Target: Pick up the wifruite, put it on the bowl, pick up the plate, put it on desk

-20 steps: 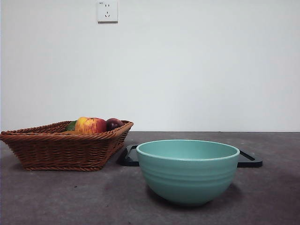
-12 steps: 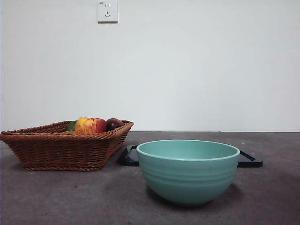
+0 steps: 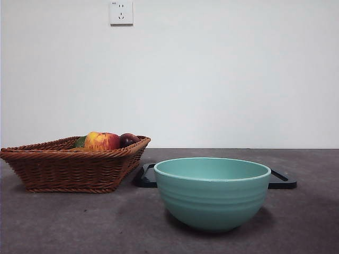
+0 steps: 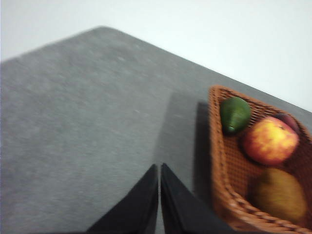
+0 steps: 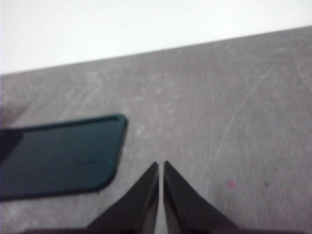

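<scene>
The wifruite (image 4: 279,195), a dull brown oval, lies in the wicker basket (image 4: 219,161) beside a red-yellow apple (image 4: 270,140); the basket wall hides it in the front view. The teal bowl (image 3: 212,193) stands empty at the front of the desk (image 3: 63,222). Behind it lies the flat black plate (image 3: 282,180), also seen in the right wrist view (image 5: 58,156). My left gripper (image 4: 159,166) is shut and empty, hanging over bare desk beside the basket. My right gripper (image 5: 161,165) is shut and empty, above the desk next to the plate's corner. Neither arm shows in the front view.
The basket (image 3: 74,166) sits at the left and also holds a green fruit (image 4: 235,113) and a dark purple fruit (image 3: 128,139). A white wall with a socket (image 3: 121,12) closes off the back of the desk.
</scene>
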Robot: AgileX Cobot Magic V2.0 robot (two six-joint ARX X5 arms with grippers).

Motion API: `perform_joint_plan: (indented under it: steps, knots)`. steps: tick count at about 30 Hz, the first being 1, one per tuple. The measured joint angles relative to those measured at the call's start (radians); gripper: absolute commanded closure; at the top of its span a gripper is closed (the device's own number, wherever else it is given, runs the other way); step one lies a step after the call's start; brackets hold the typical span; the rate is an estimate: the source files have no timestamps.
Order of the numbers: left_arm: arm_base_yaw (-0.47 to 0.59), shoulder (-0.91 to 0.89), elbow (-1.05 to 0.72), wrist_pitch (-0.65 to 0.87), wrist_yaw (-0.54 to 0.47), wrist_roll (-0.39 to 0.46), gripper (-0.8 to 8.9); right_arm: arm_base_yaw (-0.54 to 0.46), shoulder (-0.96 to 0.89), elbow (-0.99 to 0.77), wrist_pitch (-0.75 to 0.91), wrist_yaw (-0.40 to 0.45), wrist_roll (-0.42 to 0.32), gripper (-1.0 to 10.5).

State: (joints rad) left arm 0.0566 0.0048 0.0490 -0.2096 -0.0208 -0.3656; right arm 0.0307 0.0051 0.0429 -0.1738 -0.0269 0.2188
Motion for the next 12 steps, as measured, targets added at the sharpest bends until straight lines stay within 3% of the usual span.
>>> perform_joint_plan:
  steps: [12]
  knots:
    - [0.0,0.041,0.218,-0.145,0.048,-0.04,8.04,0.0,0.008,0.197,-0.04,-0.007,0.026,9.4]
